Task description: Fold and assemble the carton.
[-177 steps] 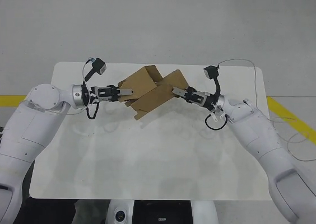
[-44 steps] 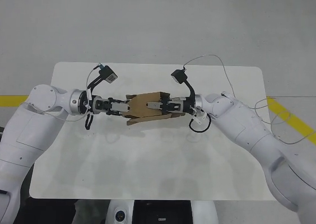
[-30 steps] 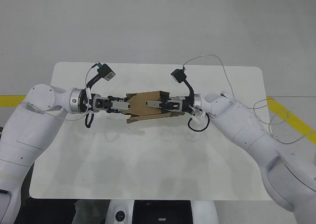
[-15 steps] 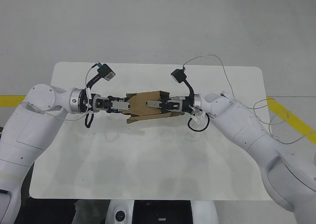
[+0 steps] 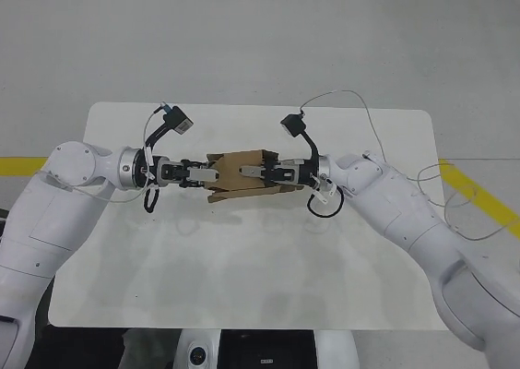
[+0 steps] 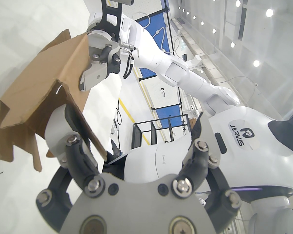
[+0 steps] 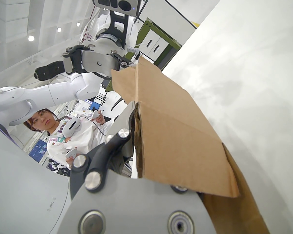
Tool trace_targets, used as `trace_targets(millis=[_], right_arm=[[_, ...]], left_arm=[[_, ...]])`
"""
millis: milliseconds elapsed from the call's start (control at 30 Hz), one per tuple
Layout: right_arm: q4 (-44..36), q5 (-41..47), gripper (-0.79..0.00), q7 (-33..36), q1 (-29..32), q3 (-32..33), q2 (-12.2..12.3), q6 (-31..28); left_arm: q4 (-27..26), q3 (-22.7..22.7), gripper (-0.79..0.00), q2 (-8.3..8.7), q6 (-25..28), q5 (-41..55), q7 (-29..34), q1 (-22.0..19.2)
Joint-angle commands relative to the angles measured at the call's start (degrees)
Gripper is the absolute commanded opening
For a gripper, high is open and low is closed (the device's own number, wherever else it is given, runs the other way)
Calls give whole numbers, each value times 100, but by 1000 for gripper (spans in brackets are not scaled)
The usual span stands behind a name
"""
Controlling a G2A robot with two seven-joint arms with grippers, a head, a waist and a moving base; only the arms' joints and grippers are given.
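Cardboard flaps stuck out from the brown carton [image 5: 242, 172], which was only partly folded. It was over the far middle of the white table [image 5: 242, 277], between the two arms. The left gripper [image 5: 206, 172] was at the carton's left end. Its jaws were wide apart, and one finger [image 6: 57, 122] sat tucked right against a loose flap. The right gripper [image 5: 254, 172] was at the right end. Its jaws were clamped on a side wall of the carton, with one finger [image 6: 92, 79] flat on the outside.
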State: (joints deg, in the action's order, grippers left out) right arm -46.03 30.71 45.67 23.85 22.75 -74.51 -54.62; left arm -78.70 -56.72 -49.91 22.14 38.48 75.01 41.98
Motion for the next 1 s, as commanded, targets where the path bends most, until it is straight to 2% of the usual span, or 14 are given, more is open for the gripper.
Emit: trace_targets(millis=[0,433,767,967], right_arm=[[-85,-34,-785,73,30,120,66,93],[-923,-431,-785,284,482,810,450,733],[-1513,-635,-785,390,723,1162,544,1045],[-1615,-682,-785,507,856,1397,606,1162]], left_arm=[[-70,-30,0,-6,-39,77,30,35],[-330,119,0,-172,-118,449,93,-13],[-289,355,0,-323,-29,277,132,-113],[-187,260,0,-356,58,262,121,-142]])
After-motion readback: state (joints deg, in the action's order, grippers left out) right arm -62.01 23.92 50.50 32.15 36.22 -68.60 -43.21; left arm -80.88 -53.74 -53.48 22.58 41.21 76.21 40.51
